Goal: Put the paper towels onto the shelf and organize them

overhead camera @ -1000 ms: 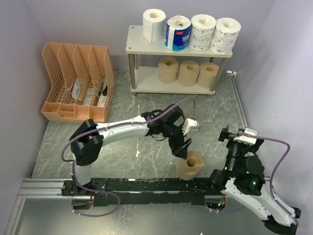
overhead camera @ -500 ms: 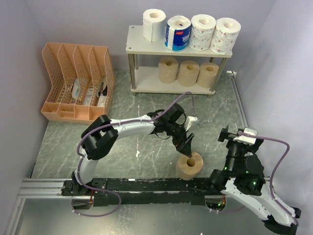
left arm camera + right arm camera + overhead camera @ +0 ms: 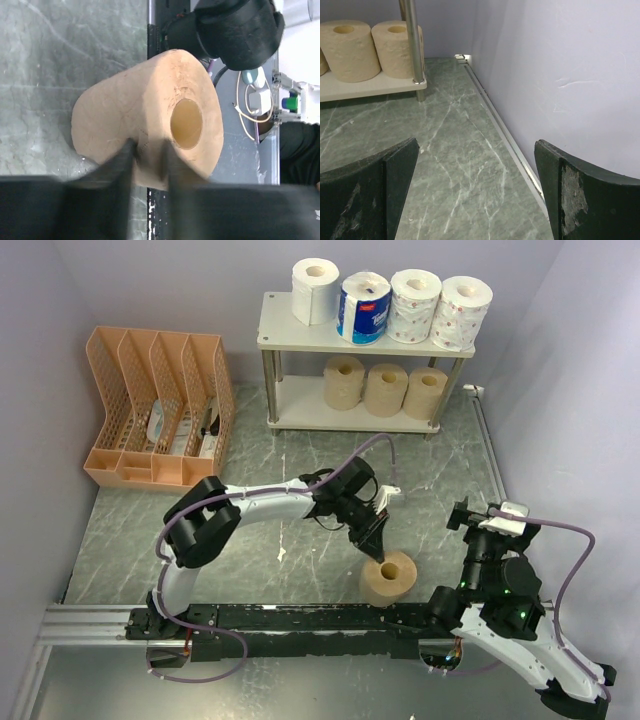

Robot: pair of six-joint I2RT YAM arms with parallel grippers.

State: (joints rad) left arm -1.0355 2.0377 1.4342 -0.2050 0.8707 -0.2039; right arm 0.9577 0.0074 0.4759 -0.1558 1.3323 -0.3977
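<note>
A tan paper towel roll (image 3: 388, 578) (image 3: 150, 100) stands on end near the table's front edge. My left gripper (image 3: 372, 545) (image 3: 147, 150) reaches down at its back-left rim, and the blurred fingers pinch the roll's side wall beside the hollow core. The shelf (image 3: 300, 340) stands at the back. Its top board carries a white roll (image 3: 315, 290), a blue-wrapped roll (image 3: 364, 308) and two printed rolls (image 3: 415, 305). Three tan rolls (image 3: 386, 390) (image 3: 350, 50) sit on the lower board (image 3: 370, 87). My right gripper (image 3: 468, 515) (image 3: 476, 145) hangs open over bare table, holding nothing.
An orange mesh file organizer (image 3: 160, 410) stands at the back left. A black rail (image 3: 300, 618) runs along the near edge just in front of the tan roll. The right wall and its floor strip (image 3: 510, 145) are close to my right gripper.
My left gripper swung in toward the tan roll's rim and its jaws went from wide open to closed on the roll's wall. The right arm stayed still.
</note>
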